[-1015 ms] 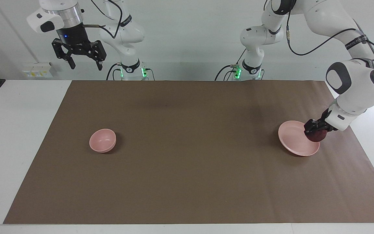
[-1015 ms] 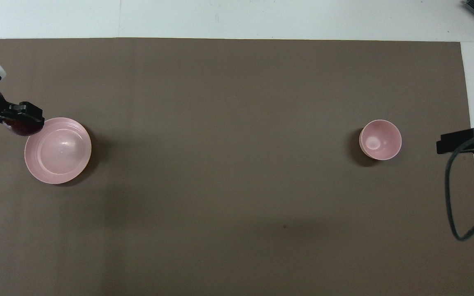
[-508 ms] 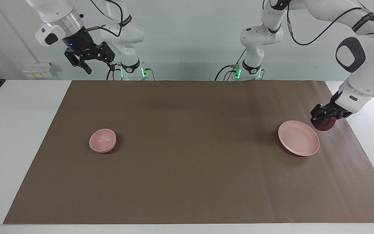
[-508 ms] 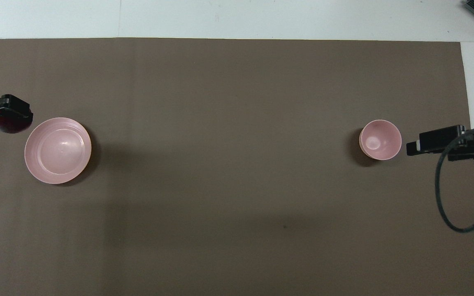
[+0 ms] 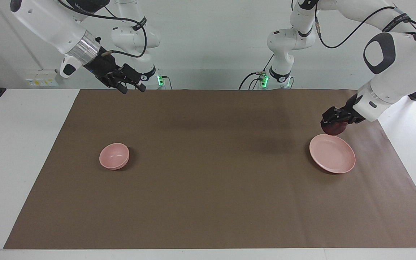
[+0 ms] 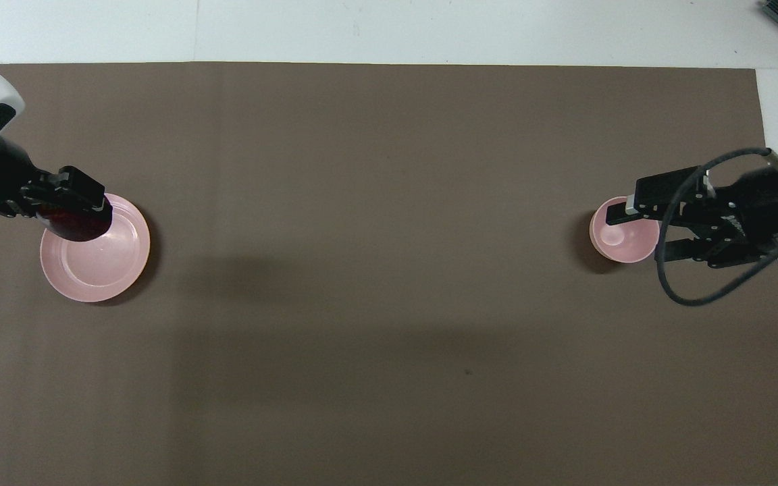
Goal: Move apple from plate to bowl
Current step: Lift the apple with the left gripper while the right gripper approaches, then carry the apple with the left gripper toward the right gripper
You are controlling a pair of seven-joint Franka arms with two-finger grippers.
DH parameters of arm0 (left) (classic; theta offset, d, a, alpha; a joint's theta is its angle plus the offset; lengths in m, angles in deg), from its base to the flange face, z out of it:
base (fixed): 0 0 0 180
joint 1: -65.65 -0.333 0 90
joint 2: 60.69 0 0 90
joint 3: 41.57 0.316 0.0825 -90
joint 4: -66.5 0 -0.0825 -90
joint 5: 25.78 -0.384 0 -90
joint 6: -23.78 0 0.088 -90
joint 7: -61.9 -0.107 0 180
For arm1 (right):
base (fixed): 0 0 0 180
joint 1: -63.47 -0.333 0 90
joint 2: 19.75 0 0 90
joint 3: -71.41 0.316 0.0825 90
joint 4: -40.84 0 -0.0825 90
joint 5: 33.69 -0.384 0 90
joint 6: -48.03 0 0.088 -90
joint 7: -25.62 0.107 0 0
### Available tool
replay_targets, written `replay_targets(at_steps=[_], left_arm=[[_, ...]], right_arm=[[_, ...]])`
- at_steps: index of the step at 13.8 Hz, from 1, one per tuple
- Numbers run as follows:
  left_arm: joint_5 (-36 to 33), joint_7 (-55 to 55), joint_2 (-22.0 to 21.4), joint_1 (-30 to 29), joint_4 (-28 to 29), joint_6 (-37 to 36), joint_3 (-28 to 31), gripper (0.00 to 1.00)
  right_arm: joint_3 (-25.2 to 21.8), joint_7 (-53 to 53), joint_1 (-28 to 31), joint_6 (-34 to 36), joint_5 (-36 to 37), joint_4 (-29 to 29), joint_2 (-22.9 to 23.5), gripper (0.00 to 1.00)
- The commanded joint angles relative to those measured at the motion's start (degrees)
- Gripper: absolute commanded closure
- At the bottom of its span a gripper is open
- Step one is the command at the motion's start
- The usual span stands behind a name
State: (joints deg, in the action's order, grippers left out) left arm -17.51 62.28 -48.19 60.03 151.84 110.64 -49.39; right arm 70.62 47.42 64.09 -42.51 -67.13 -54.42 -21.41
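Note:
The dark red apple (image 5: 334, 128) hangs in the air with my left gripper (image 5: 332, 122) shut on it, well above the pale pink plate (image 5: 334, 156). From above, the apple (image 6: 70, 228) overlaps the plate (image 6: 98, 264) at its rim. The plate has nothing on it. The small pink bowl (image 5: 114, 156) stands toward the right arm's end of the table, with nothing in it. My right gripper (image 5: 132, 86) is open and raised high; from above, this gripper (image 6: 649, 231) overlaps the bowl (image 6: 615, 241) at its rim.
A brown mat (image 5: 208, 180) covers most of the white table (image 5: 20, 144). A black cable (image 6: 693, 297) loops down from the right wrist. Between plate and bowl the mat is bare.
The left gripper has lifted the apple off the plate, swung out toward the left arm's end, then back over the plate's rim. The right arm has come down over the bowl.

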Motion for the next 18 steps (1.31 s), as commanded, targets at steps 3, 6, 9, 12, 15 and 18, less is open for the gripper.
replay_targets(at_steps=[3, 6, 9, 12, 15, 18], left_arm=[[-0.87, 1.29, 0.41, -0.09, -3.95, -8.72, -0.36, 1.00], [-2.55, 1.37, 0.59, 0.26, -4.30, -9.34, -0.44, 1.00], [-2.81, 1.37, 0.94, 0.34, -4.91, -11.00, -0.44, 1.00], [3.56, 6.36, 1.20, -0.09, -6.06, -14.77, -0.18, 1.00], [10.18, 12.25, 0.68, -0.18, -5.63, -16.99, 0.35, 1.00], [15.80, 22.53, 0.33, -0.18, -4.75, -17.08, 0.26, 1.00]], right_arm=[[0.27, 9.90, -0.36, -5.87, -6.80, -4.32, -1.33, 0.00], [0.44, 11.60, -0.44, -6.14, -7.52, -4.67, -1.50, 0.00], [0.62, 11.25, -0.44, -6.23, -7.43, -4.67, -1.50, 0.00], [0.88, 8.10, -0.44, -6.58, -7.43, -5.02, -1.59, 0.00], [0.97, 0.02, -0.36, -8.77, -7.43, -7.39, -2.73, 0.00], [0.97, -7.27, -0.27, -11.67, -10.14, -10.29, -4.40, 0.00]])
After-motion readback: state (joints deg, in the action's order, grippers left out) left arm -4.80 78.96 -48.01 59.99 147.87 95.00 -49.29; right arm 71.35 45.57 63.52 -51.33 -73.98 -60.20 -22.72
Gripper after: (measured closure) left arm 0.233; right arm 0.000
